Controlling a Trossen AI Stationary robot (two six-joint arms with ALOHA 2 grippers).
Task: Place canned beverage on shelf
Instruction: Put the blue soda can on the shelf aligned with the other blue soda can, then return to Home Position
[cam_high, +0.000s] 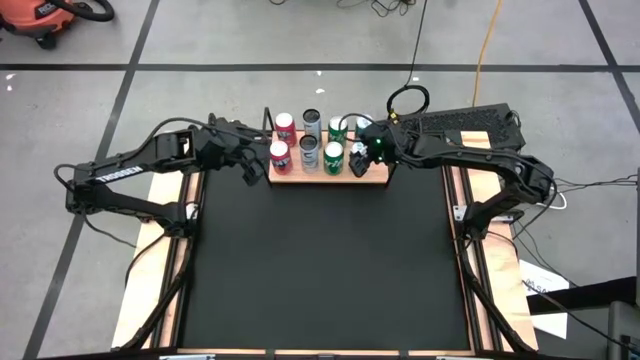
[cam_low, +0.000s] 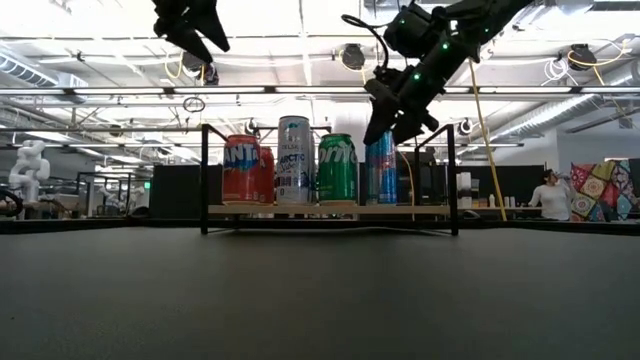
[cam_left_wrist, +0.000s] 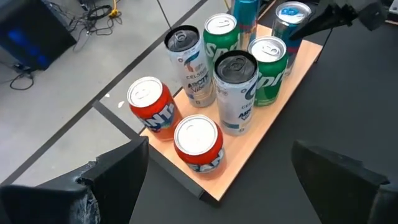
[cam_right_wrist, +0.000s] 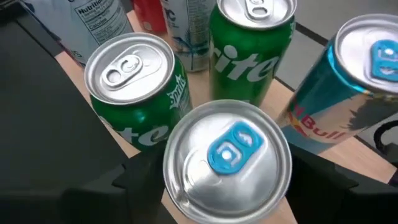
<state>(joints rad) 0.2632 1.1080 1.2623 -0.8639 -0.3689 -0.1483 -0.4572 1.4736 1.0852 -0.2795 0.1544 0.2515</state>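
The shelf (cam_high: 328, 174) sits at the desk's (cam_high: 320, 270) far edge, holding eight cans. The right pincer (cam_right_wrist: 227, 186) straddles, open, the blue-tab can (cam_right_wrist: 227, 155) beside two green cans (cam_right_wrist: 140, 93). The left pincer (cam_left_wrist: 217, 180) hovers open near the red cans (cam_left_wrist: 198, 143).

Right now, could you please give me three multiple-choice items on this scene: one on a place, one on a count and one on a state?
1. Where is the right gripper?
A. Over the shelf's right end
B. At the table's near edge
C. Off the table

2. How many green Sprite cans stand on the shelf?
A. One
B. Two
C. Four

3. How is the left gripper?
A. Shut on a can
B. Open and empty
C. Out of view

Answers:
1 A: the right gripper is over the shelf, above a Red Bull can.
2 B: two Sprite cans show.
3 B: the left gripper has its fingers spread, with nothing between them.
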